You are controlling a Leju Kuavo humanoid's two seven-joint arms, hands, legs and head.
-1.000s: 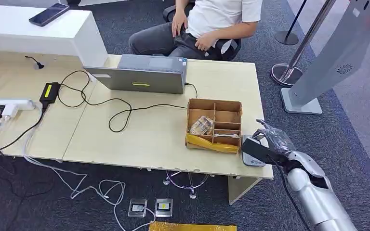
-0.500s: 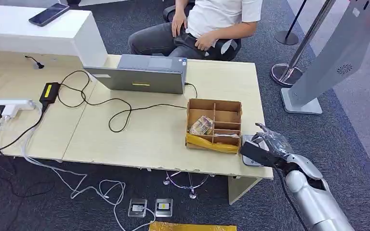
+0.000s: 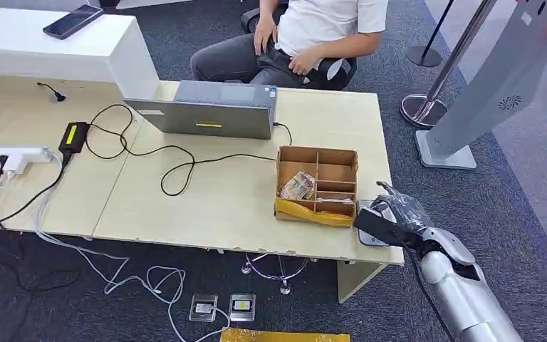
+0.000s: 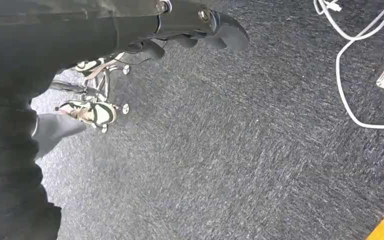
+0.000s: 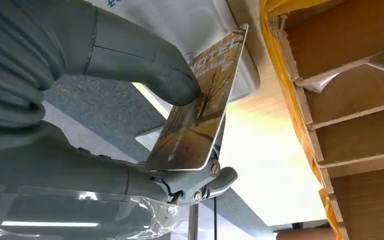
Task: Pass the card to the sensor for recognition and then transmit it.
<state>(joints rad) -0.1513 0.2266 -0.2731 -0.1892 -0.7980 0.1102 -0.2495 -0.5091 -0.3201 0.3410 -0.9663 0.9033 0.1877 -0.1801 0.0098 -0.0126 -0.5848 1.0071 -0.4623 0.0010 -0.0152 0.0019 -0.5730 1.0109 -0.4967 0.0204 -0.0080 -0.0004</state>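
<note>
The right hand (image 5: 105,125) pinches the card (image 5: 200,100) between thumb and fingers, holding it just above the white sensor (image 5: 190,30) at the counter (image 3: 242,206) corner, beside the cardboard box (image 3: 317,185). Since a second ago, the hand has barely moved.

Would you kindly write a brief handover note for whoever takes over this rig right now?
Right robot hand: pinches the card between thumb and fingers, holding it just over the white sensor at the table's near right corner, beside the cardboard box.
Left robot hand: hangs over the carpet, holding nothing.
Done: card picked up and brought to the sensor.
Left: confirm the reading, then hand the card on; a seated person is across the table.
</note>
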